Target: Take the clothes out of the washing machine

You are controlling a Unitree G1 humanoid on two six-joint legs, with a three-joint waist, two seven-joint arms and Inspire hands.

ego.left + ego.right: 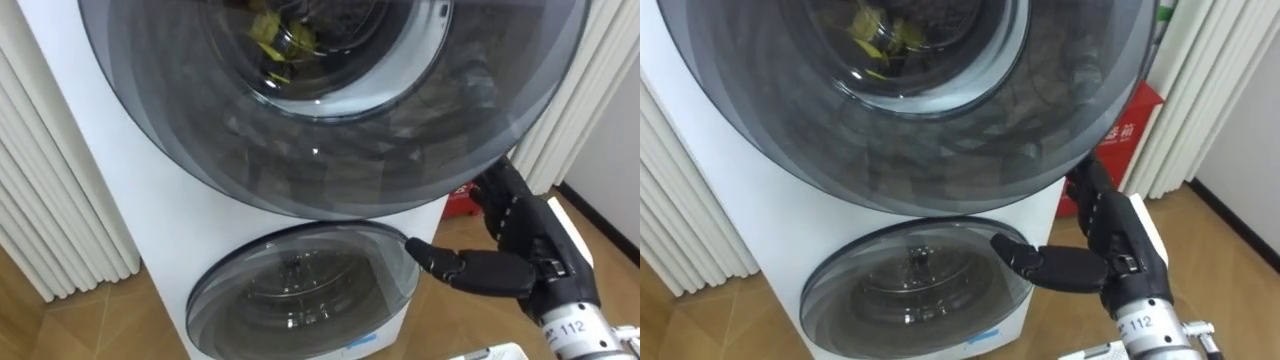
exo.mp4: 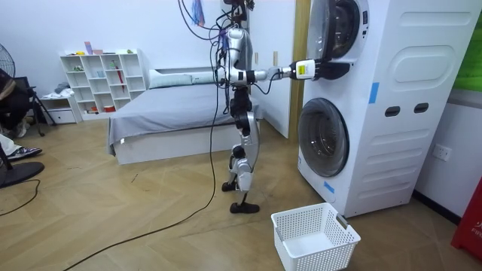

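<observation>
R hand (image 1: 520,250), black, is coming in from the lower right of the eye views and reaching up to the lower-right rim of the upper door (image 1: 300,150), a big dark glass disc spanning the top of the frame. Hand's far end is sitting against/behind that rim, and it's open, not gripping the door edge.

Clothes (image 1: 275,40), yellow w/ darker bits, are lying inside the upper drum and showing thru the glass at top centre. They're not in the hand.

Lower door (image 1: 300,290), also round dark glass, is sitting bottom centre, just left of the hand, w/ a bare metal drum showing behind it.

A red object (image 1: 462,200) is peeking out at right, behind the hand and next to the machine's side. White pleated curtains (image 1: 50,200) are hanging at both frame edges.

In the room view the robot is standing upright on wood floor (image 2: 113,211), facing the stacked washing machine (image 2: 392,113) at right, one arm stretched out level to the upper door. A white basket (image 2: 312,237) is sitting on the floor at bottom centre-right, near the machine's base. Bed (image 2: 166,105) and white shelf unit (image 2: 102,79) are standing at the back left.
</observation>
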